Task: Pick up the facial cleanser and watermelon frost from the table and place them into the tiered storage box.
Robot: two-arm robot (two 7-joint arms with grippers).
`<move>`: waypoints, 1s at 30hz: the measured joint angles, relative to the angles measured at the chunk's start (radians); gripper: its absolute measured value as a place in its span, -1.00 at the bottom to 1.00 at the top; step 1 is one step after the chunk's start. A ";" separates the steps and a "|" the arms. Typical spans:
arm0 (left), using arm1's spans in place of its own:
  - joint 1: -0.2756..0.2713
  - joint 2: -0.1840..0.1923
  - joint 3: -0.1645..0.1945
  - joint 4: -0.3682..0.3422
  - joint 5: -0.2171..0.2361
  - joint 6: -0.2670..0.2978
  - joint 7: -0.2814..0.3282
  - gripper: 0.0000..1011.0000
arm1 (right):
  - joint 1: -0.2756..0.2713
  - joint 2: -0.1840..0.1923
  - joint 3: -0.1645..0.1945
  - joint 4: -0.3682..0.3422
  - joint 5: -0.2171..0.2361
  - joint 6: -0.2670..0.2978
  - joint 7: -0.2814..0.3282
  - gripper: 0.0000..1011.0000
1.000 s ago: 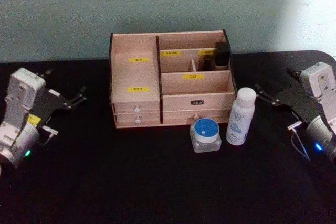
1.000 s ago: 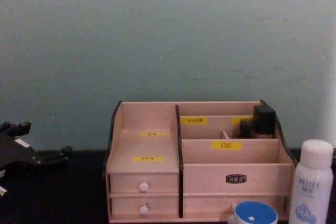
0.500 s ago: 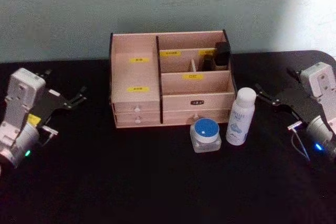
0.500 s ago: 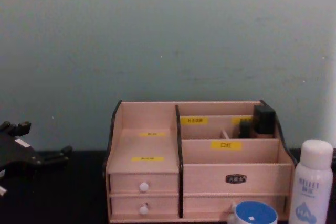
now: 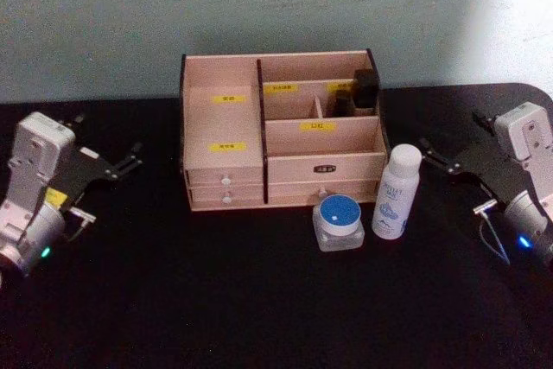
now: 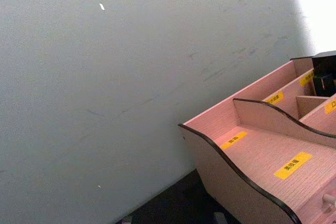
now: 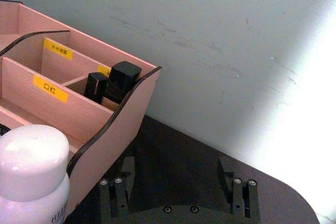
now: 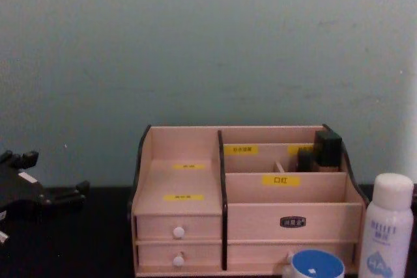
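Cleanser (image 5: 393, 192) and jar (image 5: 339, 222) stand at the box's (image 5: 225, 170) 5 o'clock. Your left gripper (image 5: 130, 157) at 9 and right gripper (image 5: 429, 155) at 3 point inward, jaws open.

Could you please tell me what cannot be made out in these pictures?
Chest view: bottom edge cuts off most of the watermelon frost.
Right wrist view: picture edge cuts off the facial cleanser below its shoulder.
Head view: yellow labels on the tiered storage box are too small to read.
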 joint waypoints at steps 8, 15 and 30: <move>0.000 0.000 0.000 0.000 0.000 0.000 0.000 0.98 | 0.000 0.000 0.000 0.000 0.000 0.000 0.000 0.98; 0.000 0.000 0.000 0.000 0.000 0.000 0.000 0.98 | 0.000 0.000 0.000 0.000 0.000 0.000 0.000 0.98; 0.000 0.000 0.000 0.000 0.000 0.000 0.000 0.98 | -0.117 0.042 0.077 -0.099 0.039 0.014 0.040 0.98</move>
